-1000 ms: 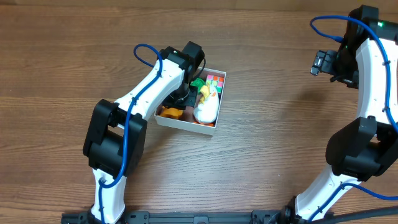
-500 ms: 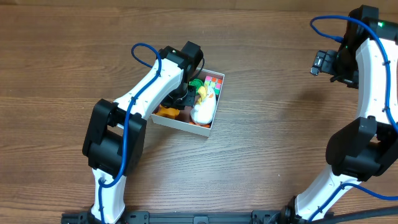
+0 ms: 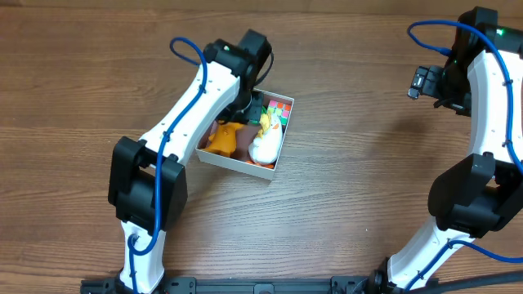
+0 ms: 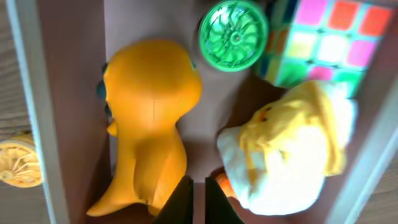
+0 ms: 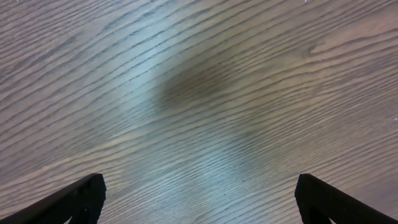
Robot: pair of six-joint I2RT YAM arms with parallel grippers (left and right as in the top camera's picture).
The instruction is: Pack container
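The container [image 3: 237,167] is seen on the wooden table [image 3: 343,212], and everything is placed from it. Just above its inside the left gripper [image 4: 199,202] is held, fingers drawn together with nothing pinched between them. Well away from the container, off to its right, the right gripper [image 5: 202,199] is hung over bare wood with its fingers spread wide and empty.

Inside the container four toys are counted: an orange figure [image 4: 149,124] along one wall, a green wheel [image 4: 234,34] at the far end, a colour cube [image 4: 323,37] in the corner beside the wheel, and a white and yellow plush [image 4: 286,155] against the opposite wall. Just outside the wall on the orange figure's side, a yellow disc [image 4: 18,163] is left on the table.

The walls are thin and white, so a light, slightly flexible box is expected, one that is easily slid or skewed on smooth wood when nudged. A squeeze across the whole width is judged unwise, since the walls would probably bow. A pinch on the rim is favoured instead, with one finger inside and one outside. It is best taken near a corner, where the walls are probably stiffest. A bare strip of floor is offered between the orange figure and the plush for the inner finger. The load is thought light and soft, so little weight is expected to be added.
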